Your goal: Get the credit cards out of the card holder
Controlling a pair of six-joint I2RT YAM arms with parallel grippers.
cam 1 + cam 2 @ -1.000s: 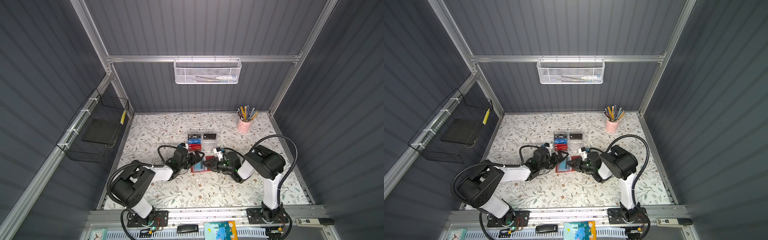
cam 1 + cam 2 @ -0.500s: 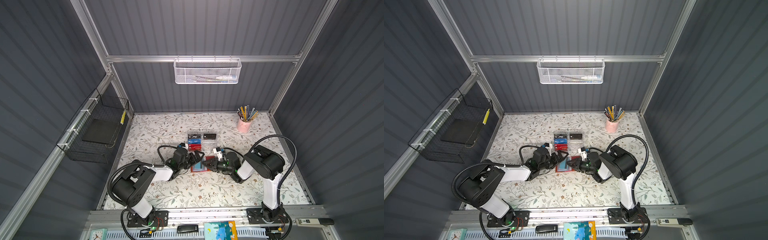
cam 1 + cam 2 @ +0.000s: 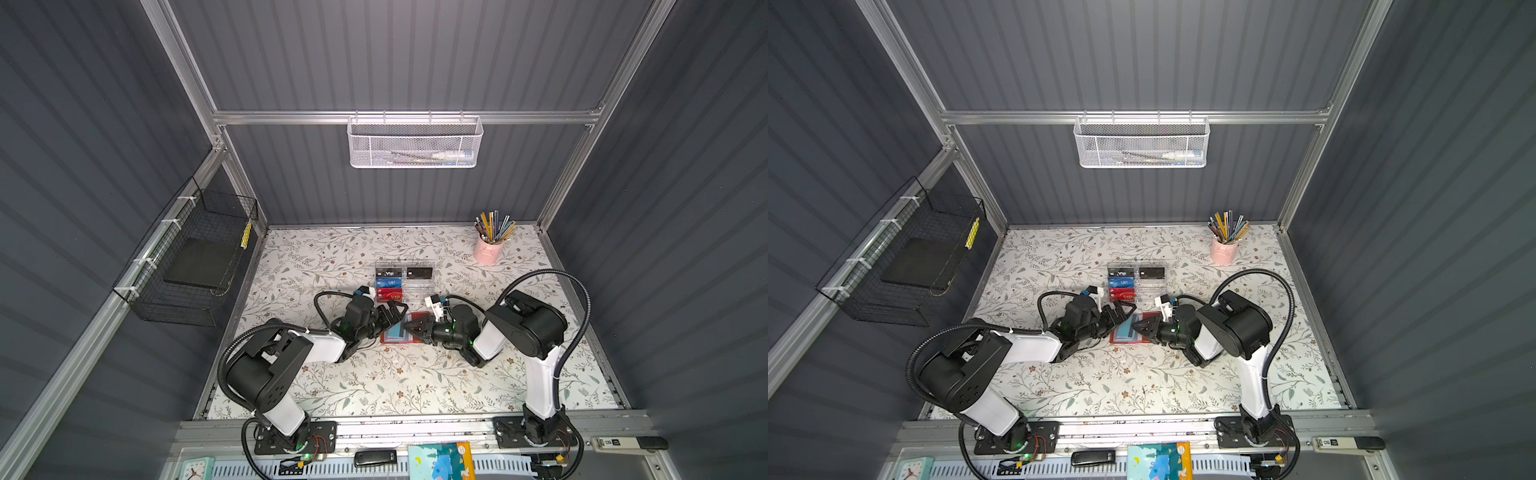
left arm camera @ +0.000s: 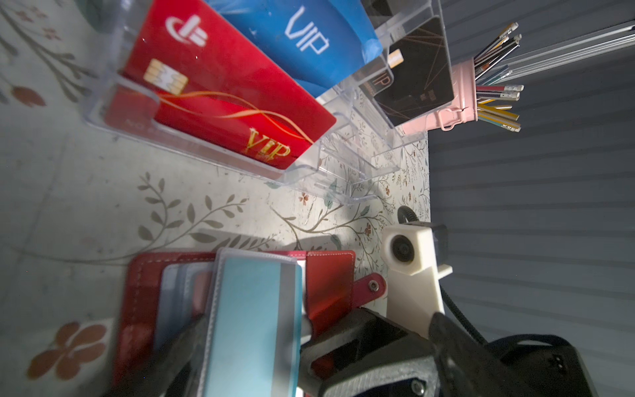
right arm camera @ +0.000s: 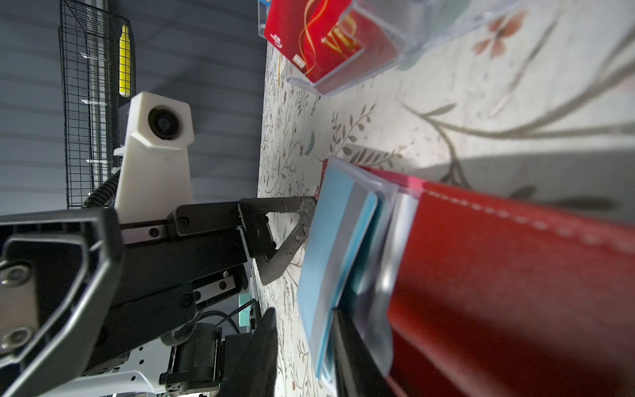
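Progress: early. The card holder (image 3: 392,340) lies open on the table (image 3: 374,374), mid-scene, just near of the clear acrylic rack (image 3: 419,284). No teal or light-blue card lies loose on the table in either top view, so every card is left to extract.

The credit cards (image 4: 251,326) sit in the clear sleeves. One sleeve page stands raised off the wallet with a light-blue card in it and a teal one behind. How far the card has slid out I cannot tell.

Left gripper (image 3: 395,319): jaws spread wide, nothing held. In the right wrist view one finger touches the raised card's edge.

Right gripper (image 3: 409,326): jaws narrowed, straddling the raised page from the wallet's right. A gap shows beside one finger — whether it has a grip I cannot tell.

Room: the rack crowds the far edge, and the two grippers nearly meet over the wallet. The near side is open table, so I judge it the best way to draw a card out. The pencil cup (image 3: 487,251) stands well apart, far right.
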